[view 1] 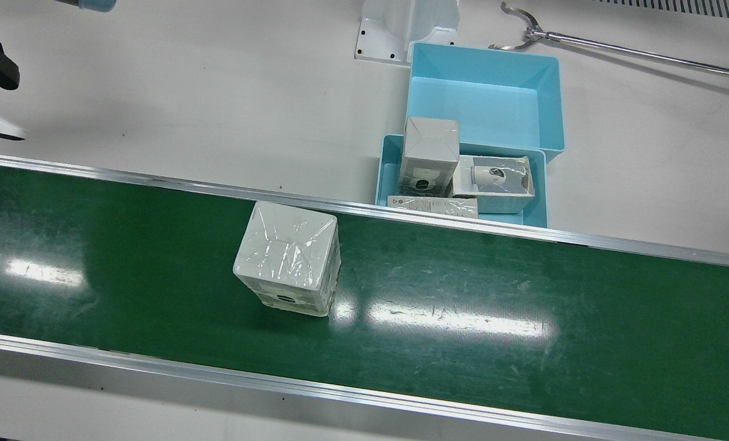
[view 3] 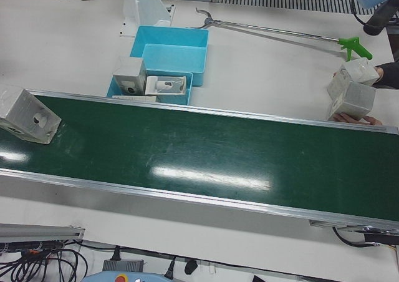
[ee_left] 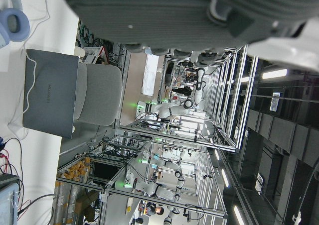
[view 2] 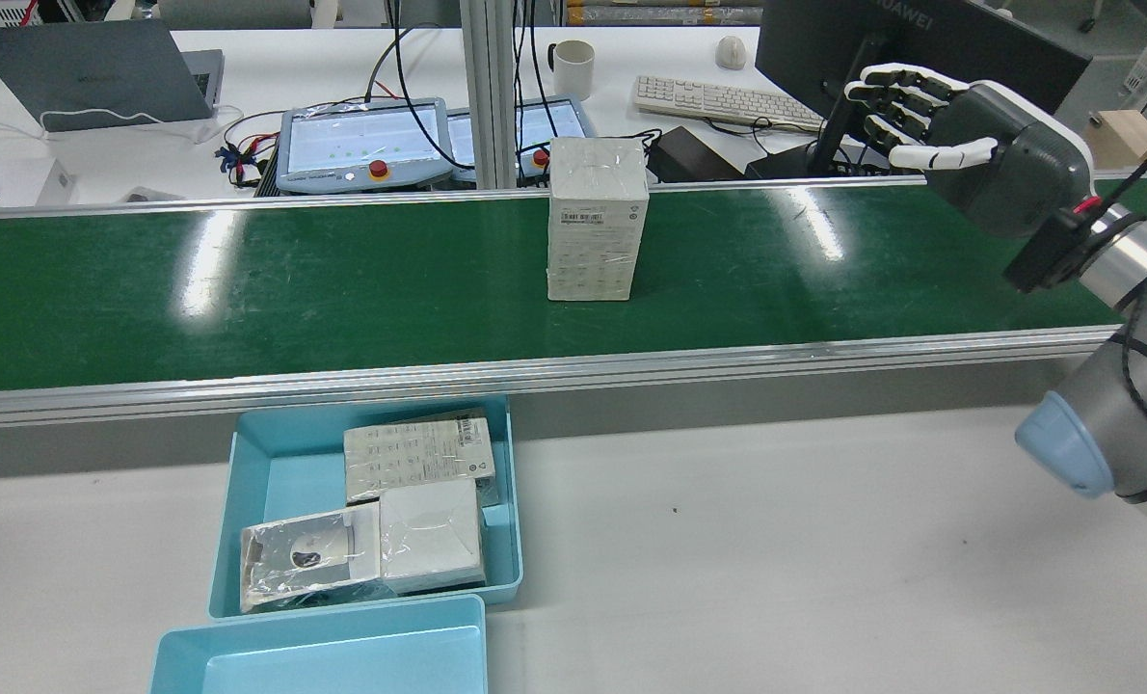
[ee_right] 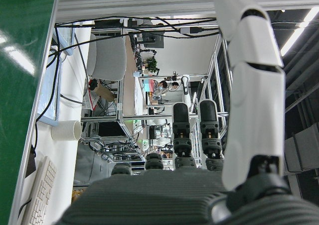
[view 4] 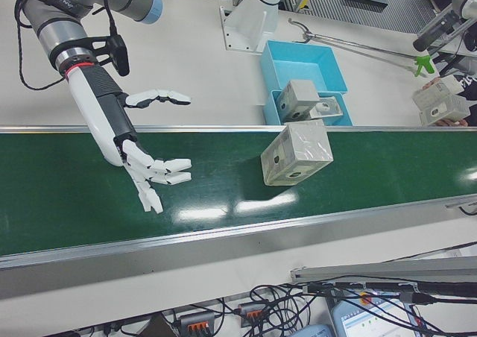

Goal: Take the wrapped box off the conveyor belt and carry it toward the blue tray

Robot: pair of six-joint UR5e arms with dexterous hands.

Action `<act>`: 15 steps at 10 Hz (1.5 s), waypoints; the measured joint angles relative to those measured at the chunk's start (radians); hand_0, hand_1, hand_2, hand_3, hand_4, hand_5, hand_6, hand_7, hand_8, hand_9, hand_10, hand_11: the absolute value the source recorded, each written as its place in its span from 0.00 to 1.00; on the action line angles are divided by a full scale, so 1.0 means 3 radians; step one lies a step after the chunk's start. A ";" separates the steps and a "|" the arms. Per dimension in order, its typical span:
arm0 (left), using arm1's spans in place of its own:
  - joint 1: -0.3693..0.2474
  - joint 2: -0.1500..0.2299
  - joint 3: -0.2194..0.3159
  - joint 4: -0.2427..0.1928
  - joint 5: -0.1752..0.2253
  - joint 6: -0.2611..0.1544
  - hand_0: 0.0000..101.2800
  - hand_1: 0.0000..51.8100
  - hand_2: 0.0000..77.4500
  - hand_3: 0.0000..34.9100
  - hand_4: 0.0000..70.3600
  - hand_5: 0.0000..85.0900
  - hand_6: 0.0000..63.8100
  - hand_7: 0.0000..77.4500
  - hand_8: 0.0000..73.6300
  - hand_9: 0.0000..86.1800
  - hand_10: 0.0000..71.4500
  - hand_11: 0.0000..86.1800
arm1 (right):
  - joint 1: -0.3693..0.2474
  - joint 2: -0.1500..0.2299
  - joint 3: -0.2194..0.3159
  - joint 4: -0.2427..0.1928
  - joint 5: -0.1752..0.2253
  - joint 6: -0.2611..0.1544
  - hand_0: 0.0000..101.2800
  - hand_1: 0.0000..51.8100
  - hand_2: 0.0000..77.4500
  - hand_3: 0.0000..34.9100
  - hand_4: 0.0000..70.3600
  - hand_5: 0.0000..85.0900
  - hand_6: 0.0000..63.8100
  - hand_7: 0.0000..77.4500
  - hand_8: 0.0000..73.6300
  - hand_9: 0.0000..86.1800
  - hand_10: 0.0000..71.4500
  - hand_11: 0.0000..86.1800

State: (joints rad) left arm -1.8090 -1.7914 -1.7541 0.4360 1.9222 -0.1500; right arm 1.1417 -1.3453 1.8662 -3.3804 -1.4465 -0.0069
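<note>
The wrapped box is white, shrink-wrapped and stands upright on the green conveyor belt. It also shows in the rear view, the left-front view and the right-front view. My right hand is open with fingers spread, above the belt and well apart from the box; it also shows in the right-front view. The blue tray beside the belt holds three wrapped boxes. My left hand shows only in its own view, as a dark palm with fingertips and a blurred white thumb.
A second, empty blue tray adjoins the filled one. A long metal grabber tool lies on the white table. A person's hands hold two wrapped boxes at the belt's far end. Laptop, keyboard and monitor stand beyond the belt.
</note>
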 joint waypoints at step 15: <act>0.0000 0.0000 0.0000 0.0000 0.0000 0.0000 0.00 0.00 0.01 0.00 0.00 0.01 0.00 0.01 0.01 0.00 0.00 0.01 | 0.0120 0.0024 0.0008 0.0197 -0.0391 -0.0015 0.46 0.24 0.21 0.22 0.01 0.25 0.00 0.18 0.00 0.03 0.00 0.02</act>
State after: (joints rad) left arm -1.8089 -1.7914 -1.7541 0.4360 1.9223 -0.1500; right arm 1.1776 -1.3381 1.8686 -3.3212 -1.5639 -0.0116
